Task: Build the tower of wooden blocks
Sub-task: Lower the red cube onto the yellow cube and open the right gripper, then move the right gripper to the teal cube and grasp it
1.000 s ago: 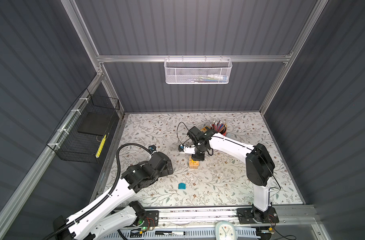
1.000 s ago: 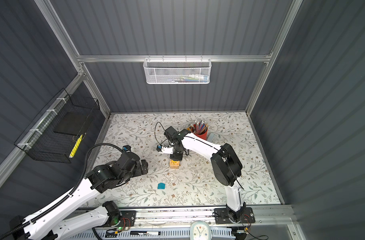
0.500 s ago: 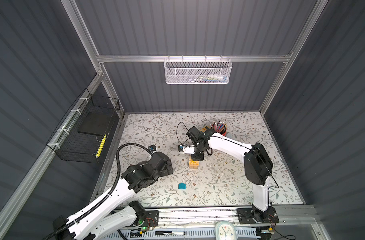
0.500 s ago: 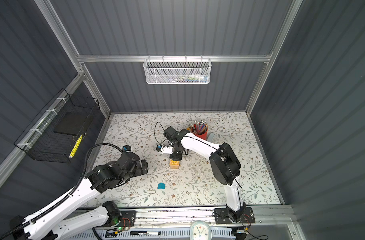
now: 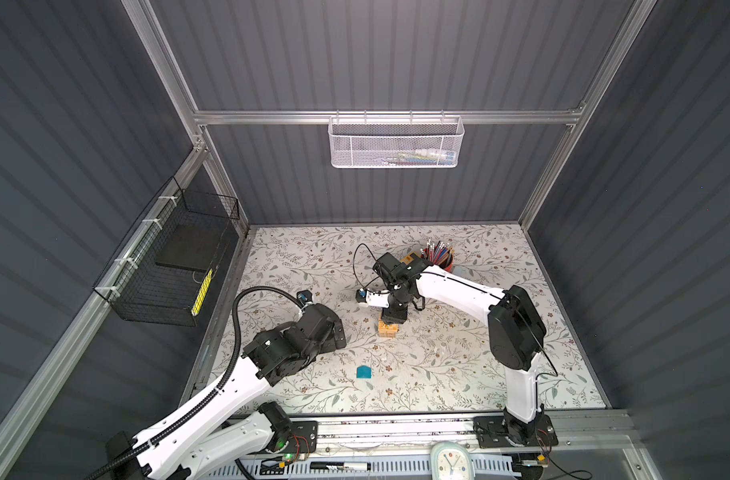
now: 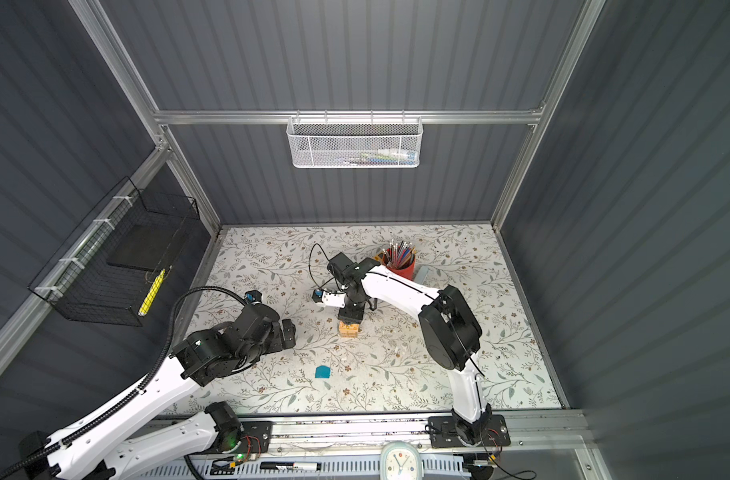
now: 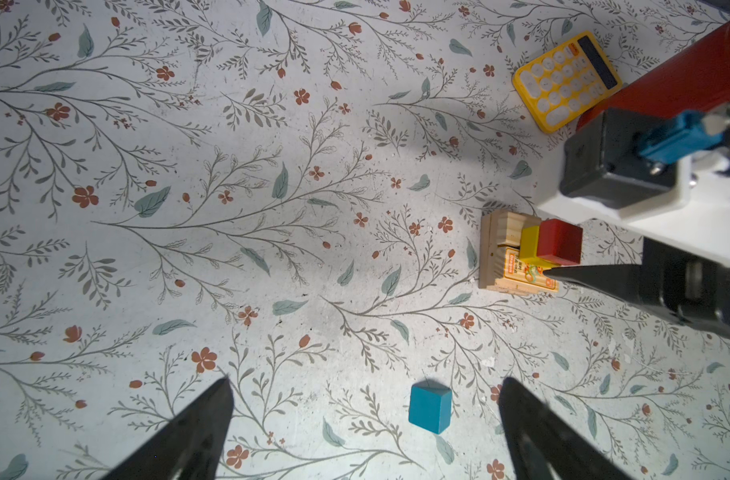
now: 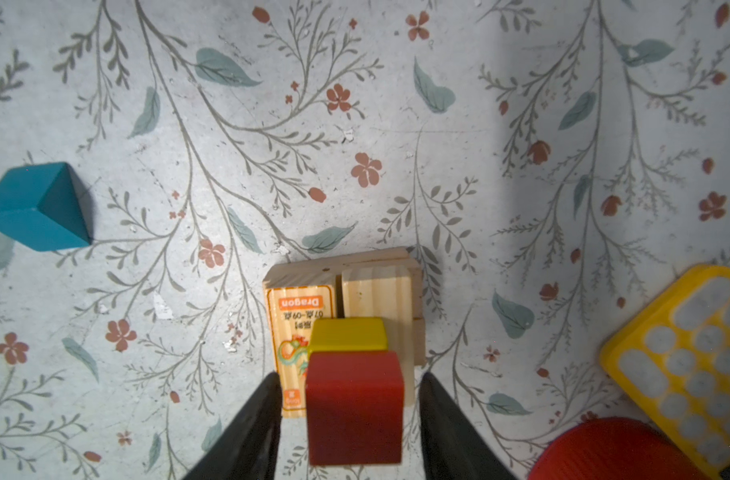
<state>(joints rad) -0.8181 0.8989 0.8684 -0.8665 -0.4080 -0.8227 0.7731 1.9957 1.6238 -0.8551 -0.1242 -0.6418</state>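
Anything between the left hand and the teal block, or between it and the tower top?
Nothing visible between the left hand and the teal block. The right hand straddles the red cube atop the tower, blocking that spot.

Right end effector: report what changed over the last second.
The right end effector spread its jaws and let go of the red cube, which sits on the yellow cube atop the planks, with a gap on each side. Otherwise it barely shifted. Unchanged: the left end effector, open and parked, and the teal block, lying apart from the stack.
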